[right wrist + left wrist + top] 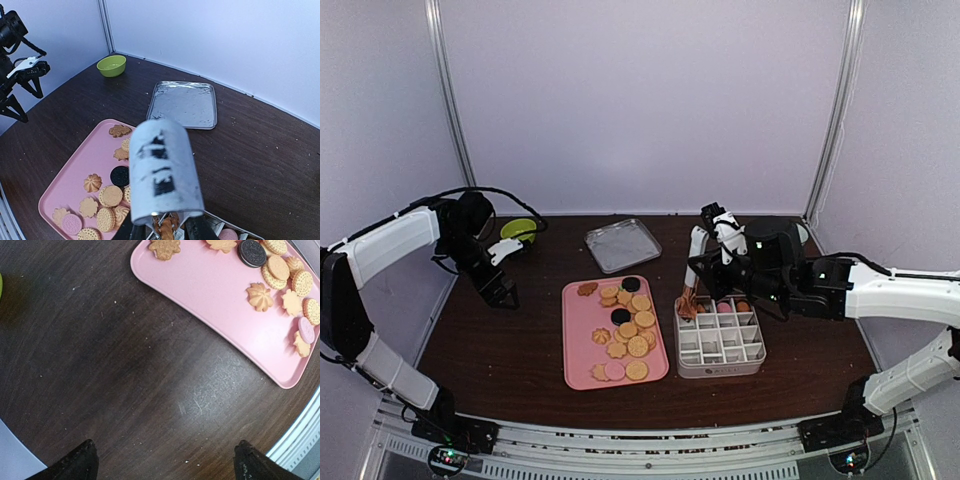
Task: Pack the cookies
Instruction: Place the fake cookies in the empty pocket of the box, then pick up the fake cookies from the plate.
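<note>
cookies (628, 325) on tray (582, 362) | left end effector (165, 445) apart over table (500, 340) | right end effector (703, 271) clamped on tongs (165, 172), over box (720, 369)

You have the pink tray (582, 360) lying mid-worktop (500, 350), toward the near edge. The cookies (628, 325) are scattered over its right half: golden rounds, brown flower shapes, two black ones and a pink one. The divided tin (720, 345) sits just beside the tray's right edge, with a few pink and brown cookies in its far row.

Your right pincer (705, 262) grips the tongs (692, 280), whose tips pinch a brown cookie at the tin's far left corner. Your left pincer (500, 290) hangs with its jaws apart near the left edge, well apart from the tray.

A metal lid (623, 245) lies toward the far edge, and a green bowl (518, 230) sits near the far left corner.
</note>
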`<act>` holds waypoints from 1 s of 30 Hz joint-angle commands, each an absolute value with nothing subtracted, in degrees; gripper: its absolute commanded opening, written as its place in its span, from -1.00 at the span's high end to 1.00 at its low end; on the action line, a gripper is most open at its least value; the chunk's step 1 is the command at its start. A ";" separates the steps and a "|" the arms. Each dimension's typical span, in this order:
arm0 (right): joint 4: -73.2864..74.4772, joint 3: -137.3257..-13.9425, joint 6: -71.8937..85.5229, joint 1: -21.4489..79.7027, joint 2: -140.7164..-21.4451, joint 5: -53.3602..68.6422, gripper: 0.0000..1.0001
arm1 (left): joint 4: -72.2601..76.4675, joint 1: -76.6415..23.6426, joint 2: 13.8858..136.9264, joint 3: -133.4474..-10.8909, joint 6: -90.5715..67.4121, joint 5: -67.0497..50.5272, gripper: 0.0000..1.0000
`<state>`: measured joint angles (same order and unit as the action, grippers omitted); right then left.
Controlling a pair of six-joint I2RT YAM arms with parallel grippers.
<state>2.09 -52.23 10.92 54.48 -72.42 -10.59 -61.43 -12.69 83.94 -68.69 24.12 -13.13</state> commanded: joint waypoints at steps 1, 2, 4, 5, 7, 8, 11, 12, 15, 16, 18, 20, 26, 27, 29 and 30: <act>0.90 -52.38 11.73 54.14 -71.96 -10.85 0.60 | -61.35 -12.12 84.33 -70.14 24.35 -14.65 -0.94; 0.94 -52.45 11.63 54.16 -71.98 -10.96 0.59 | -61.33 -12.08 84.29 -70.07 24.35 -14.74 -0.94; 1.09 -52.74 11.43 54.14 -71.98 -11.07 0.57 | -61.35 -12.13 84.16 -70.01 24.35 -14.87 -0.94; 1.21 -52.92 11.24 54.15 -71.98 -11.14 0.56 | -61.35 -12.13 84.19 -69.97 24.35 -14.78 -0.94; 1.61 -53.48 10.89 54.16 -72.07 -11.32 0.54 | -61.35 -12.06 84.20 -70.00 24.34 -14.82 -0.94; 1.89 -53.76 10.71 54.16 -72.15 -11.34 0.52 | -61.35 -12.10 84.16 -70.09 24.35 -14.79 -0.95; 2.71 -54.66 10.47 54.17 -72.29 -11.33 0.39 | -61.30 -12.13 84.20 -70.30 24.39 -14.90 -0.94; 2.98 -54.89 10.39 54.14 -72.33 -11.38 0.37 | -61.34 -12.13 84.12 -70.39 24.42 -14.98 -0.94; 3.03 -54.93 10.29 54.14 -72.26 -11.38 0.37 | -61.35 -12.10 84.07 -70.49 24.44 -15.03 -0.94; 3.07 -54.85 10.29 54.14 -72.20 -11.38 0.37 | -61.42 -12.13 84.19 -70.49 24.41 -15.07 -0.95; 2.99 -54.75 10.21 54.18 -71.95 -11.45 0.37 | -61.38 -12.13 84.28 -70.40 24.43 -15.12 -0.94; 2.89 -54.84 10.15 54.16 -71.62 -11.64 0.39 | -61.35 -12.12 84.28 -70.27 24.43 -15.12 -0.94; 2.95 -57.03 9.11 54.92 -70.94 -10.76 0.43 | -61.35 -12.11 84.20 -70.22 24.50 -15.03 -0.94; 3.03 -58.03 8.88 55.58 -71.26 -10.76 0.43 | -61.35 -12.13 84.24 -70.16 24.47 -15.03 -0.94; 3.21 -60.34 8.21 57.58 -72.69 -10.96 0.43 | -61.22 -12.03 84.29 -69.94 24.48 -14.82 -0.94; 3.35 -61.73 7.85 58.70 -73.74 -10.92 0.43 | -61.10 -11.94 84.29 -69.77 24.52 -14.73 -0.95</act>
